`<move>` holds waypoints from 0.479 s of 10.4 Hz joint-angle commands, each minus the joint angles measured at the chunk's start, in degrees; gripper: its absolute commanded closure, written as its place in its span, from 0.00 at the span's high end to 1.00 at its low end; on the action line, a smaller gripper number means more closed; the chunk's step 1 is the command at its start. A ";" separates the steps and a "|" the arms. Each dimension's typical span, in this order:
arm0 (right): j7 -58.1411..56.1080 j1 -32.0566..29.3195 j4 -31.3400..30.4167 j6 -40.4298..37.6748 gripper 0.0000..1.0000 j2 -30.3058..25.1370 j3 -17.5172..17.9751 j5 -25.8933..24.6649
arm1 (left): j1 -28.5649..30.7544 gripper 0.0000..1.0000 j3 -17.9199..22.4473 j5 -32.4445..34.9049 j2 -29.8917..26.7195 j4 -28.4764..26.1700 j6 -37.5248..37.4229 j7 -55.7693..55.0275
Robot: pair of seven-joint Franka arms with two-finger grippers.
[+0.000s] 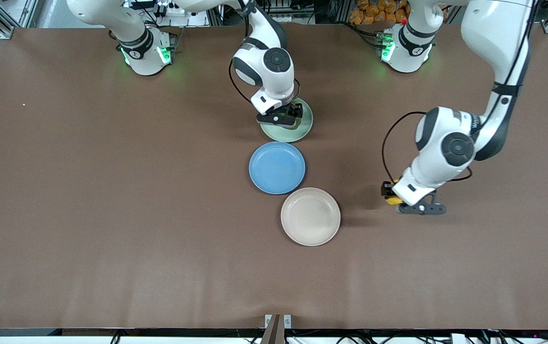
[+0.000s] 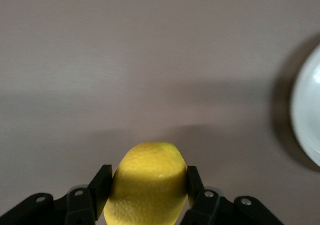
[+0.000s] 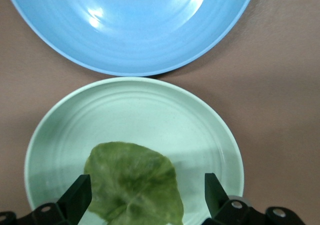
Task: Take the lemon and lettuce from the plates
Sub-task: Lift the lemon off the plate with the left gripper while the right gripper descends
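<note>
In the front view, three plates sit in a slanting row on the brown surface (image 1: 111,215): the pale green plate (image 1: 302,129) farthest from the camera, the blue plate (image 1: 277,167) next, and the bare beige plate (image 1: 310,216) nearest. The right hand (image 1: 289,116) hangs low over the green plate, hiding what lies on it. The left hand (image 1: 390,195) is over bare surface, toward the left arm's end from the beige plate, with only a sliver of yellow showing.

The left wrist view makes the lemon (image 2: 147,185) plain: bright yellow with dimpled skin, pinched between the two black fingers (image 2: 100,185), the beige plate's rim (image 2: 305,110) at the picture's edge.

The right wrist view shows the lettuce (image 3: 134,185), a dull green, veined leaf lying flat in the green plate (image 3: 200,130), between the spread fingers (image 3: 77,195) of the right hand, untouched.
</note>
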 commanded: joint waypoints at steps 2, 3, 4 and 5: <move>1.76 1.74 1.26 2.19 1.00 3.10 -0.66 -3.14 | 3.67 0.00 -0.85 0.97 -0.97 -2.38 0.91 1.39; 4.11 2.44 1.26 4.21 1.00 4.59 -0.75 -3.31 | 3.76 0.00 -0.85 0.88 -0.19 -2.47 0.91 1.39; 5.70 2.88 1.35 5.02 1.00 5.56 -0.75 -4.10 | 4.45 0.00 -0.85 0.88 0.52 -2.39 0.91 1.74; 5.98 2.89 1.35 5.02 1.00 5.57 -0.75 -4.54 | 5.94 0.00 -0.85 1.05 1.31 -2.30 0.83 3.31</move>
